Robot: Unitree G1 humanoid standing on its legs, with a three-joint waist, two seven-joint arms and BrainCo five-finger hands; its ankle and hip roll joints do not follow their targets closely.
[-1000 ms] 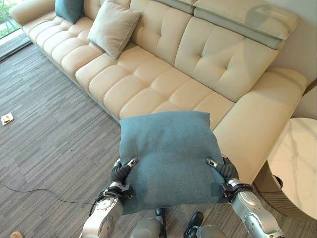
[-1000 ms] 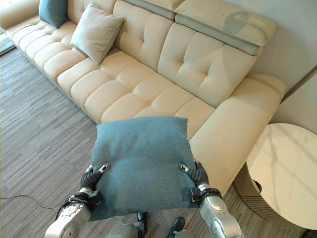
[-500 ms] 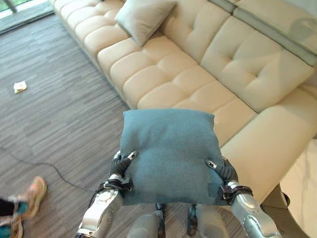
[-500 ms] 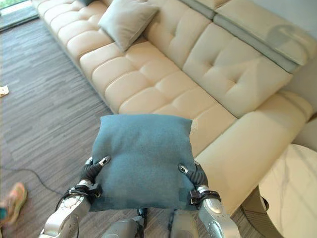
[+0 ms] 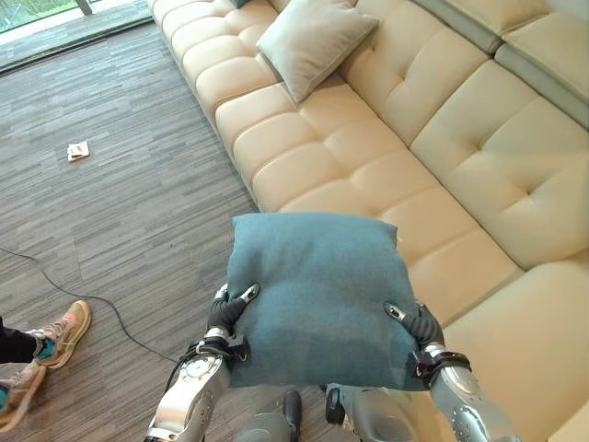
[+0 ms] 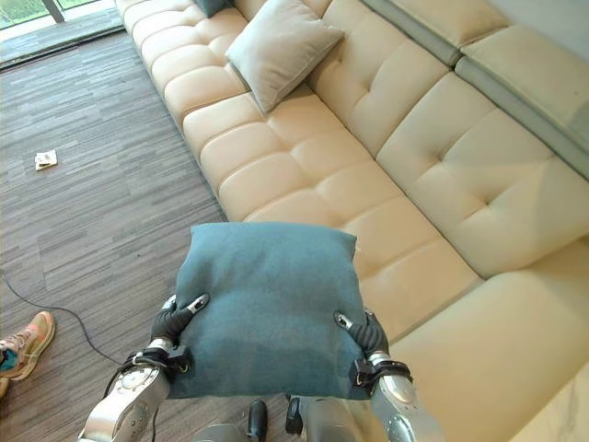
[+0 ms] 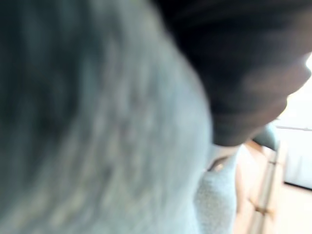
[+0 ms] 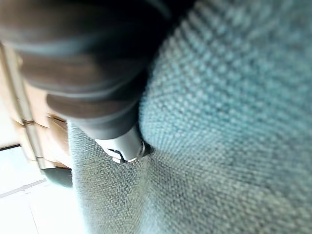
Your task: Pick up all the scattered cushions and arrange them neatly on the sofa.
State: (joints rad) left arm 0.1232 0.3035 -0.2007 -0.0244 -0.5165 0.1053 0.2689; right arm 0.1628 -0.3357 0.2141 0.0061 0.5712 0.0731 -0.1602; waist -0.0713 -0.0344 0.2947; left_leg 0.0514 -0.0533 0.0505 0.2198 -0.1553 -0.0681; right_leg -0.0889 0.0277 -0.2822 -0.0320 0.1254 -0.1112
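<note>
Cushion (image 5: pixel 317 290) held between left hand (image 5: pixel 226 314) and right hand (image 5: pixel 412 322) before the sofa (image 5: pixel 386 175), second cushion (image 5: pixel 313 41) on its seat behind, paper scrap (image 5: pixel 78 151) on floor (image 5: pixel 120 212) far left.

Setting: living room or lounge of a home or office. Evidence: a long cream tufted sofa (image 5: pixel 368 138) with grey-edged headrests along its back; a beige cushion (image 6: pixel 281 48) leaning against the sofa's backrest, with a dark teal one (image 6: pixel 213 5) farther along the sofa seat; grey striped carpet floor (image 5: pixel 120 212) in front of the sofa; a small scrap of paper (image 5: pixel 78 151) on that floor, well apart from the sofa; a person's sneakers (image 5: pixel 63 333) on the floor, away from the sofa's front edge.
</note>
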